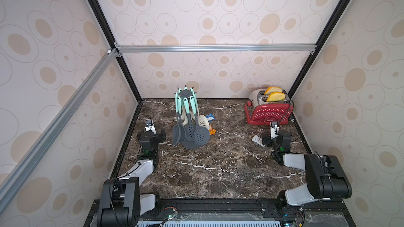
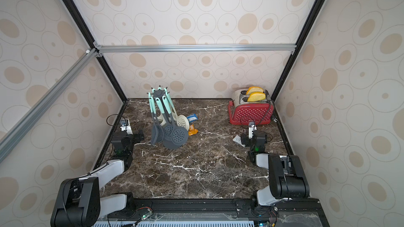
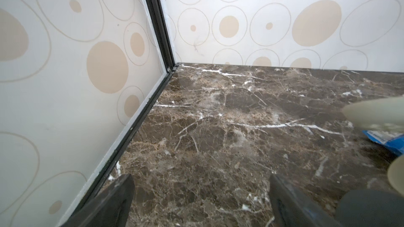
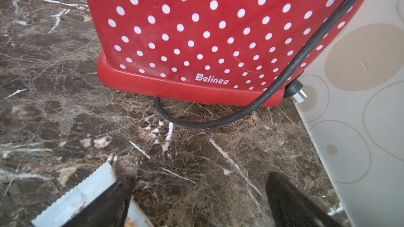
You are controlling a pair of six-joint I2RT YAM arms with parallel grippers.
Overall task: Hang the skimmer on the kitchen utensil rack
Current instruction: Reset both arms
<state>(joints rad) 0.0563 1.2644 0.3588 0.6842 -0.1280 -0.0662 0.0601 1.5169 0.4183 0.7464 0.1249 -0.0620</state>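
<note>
My left end effector (image 3: 196,204): jaws wide, empty, above the surface (image 3: 218,127) by its left edge. My right end effector (image 4: 201,204): wide, empty, facing the red toaster (image 4: 196,29).

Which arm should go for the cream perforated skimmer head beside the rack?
Left, probably. The left gripper is open and empty, and in both top views it sits nearer the kitchen utensil rack and the cream skimmer head. The right gripper, also open, sits by the red toaster, farther off.
</note>
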